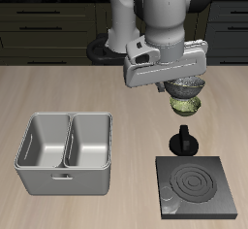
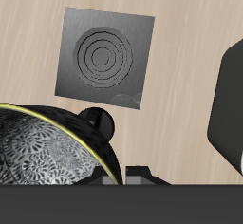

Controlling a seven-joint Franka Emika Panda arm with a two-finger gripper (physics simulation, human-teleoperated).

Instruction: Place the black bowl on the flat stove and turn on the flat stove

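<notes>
My gripper (image 1: 183, 87) hangs above the table, behind the flat stove, and is shut on the rim of the black bowl (image 1: 185, 101). In the wrist view the black bowl (image 2: 43, 152) is close up, dark grey with a silvery pattern and a yellowish rim. In the exterior view a separate greenish-yellow bowl stands below it. The flat stove (image 1: 198, 183) is a dark square slab with ring marks near the table's front edge. Its black knob (image 1: 184, 141) stands at its back edge, just in front of the bowl. The stove (image 2: 107, 57) and knob (image 2: 101, 121) also show in the wrist view. I see no glow on the burner.
A grey two-compartment metal caddy (image 1: 66, 151) stands near the front edge, away from the stove. The dark round shape at the table's back is part of the robot's base. Dark cabinets stand behind the table.
</notes>
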